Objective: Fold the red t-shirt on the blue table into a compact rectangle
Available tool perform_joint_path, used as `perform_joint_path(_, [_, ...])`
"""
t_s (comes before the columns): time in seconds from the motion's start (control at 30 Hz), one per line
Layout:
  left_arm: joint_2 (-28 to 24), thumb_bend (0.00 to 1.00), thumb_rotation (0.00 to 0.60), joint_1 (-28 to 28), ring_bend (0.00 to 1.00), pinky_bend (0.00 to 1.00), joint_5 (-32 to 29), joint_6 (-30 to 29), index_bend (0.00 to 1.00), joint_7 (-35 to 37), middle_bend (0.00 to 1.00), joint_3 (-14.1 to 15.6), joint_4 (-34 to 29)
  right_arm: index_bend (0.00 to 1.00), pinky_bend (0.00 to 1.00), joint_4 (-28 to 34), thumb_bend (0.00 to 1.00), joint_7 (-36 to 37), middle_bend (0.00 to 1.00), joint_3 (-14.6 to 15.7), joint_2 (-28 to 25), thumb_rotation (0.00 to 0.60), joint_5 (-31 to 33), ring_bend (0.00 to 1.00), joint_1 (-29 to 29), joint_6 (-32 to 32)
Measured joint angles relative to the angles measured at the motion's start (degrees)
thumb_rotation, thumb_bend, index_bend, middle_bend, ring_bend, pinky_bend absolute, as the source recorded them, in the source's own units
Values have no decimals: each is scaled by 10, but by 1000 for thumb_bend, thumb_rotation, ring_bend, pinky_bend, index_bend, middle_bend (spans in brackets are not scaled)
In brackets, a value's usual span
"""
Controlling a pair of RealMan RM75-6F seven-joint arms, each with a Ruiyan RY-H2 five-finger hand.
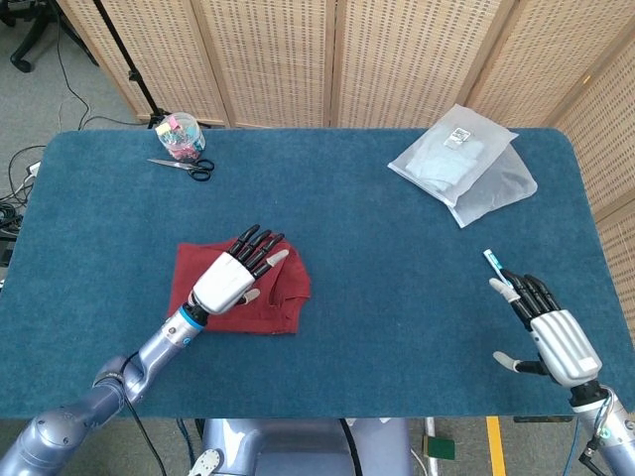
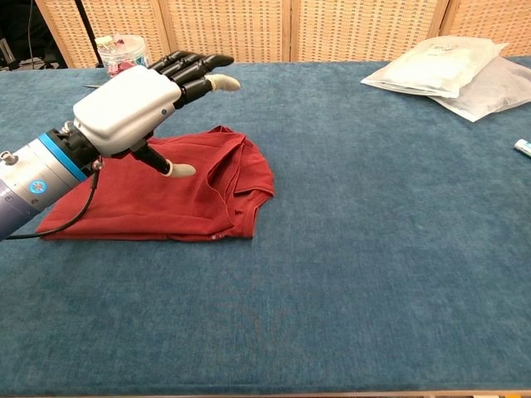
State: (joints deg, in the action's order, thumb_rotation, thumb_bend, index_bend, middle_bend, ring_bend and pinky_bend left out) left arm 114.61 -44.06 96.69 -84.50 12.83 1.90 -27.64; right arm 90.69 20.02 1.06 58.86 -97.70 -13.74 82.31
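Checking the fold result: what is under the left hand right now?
The left hand hovers open above the folded red t-shirt, which lies on the blue table. In the head view it covers part of the shirt's middle; the chest view shows that area bare.

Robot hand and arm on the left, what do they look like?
The left robot hand has a white shell, black fingers with pale tips, and a bright blue ring at the wrist. The arm behind is silvery grey, with a thin black cable looping beneath it.

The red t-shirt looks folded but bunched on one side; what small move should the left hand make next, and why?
Probably lower the left hand onto the t-shirt's rumpled right edge to flatten it: the hand hovers open above the cloth, and that edge is wrinkled, not straight.
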Motion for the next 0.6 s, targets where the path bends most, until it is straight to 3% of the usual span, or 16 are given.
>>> perform_joint_path(0.6, [61,0,600,-17,0,0,0,44,22,-25,0,-2,38,0,0,-2,53,13,0,1,-4,600,-3,0,1,5])
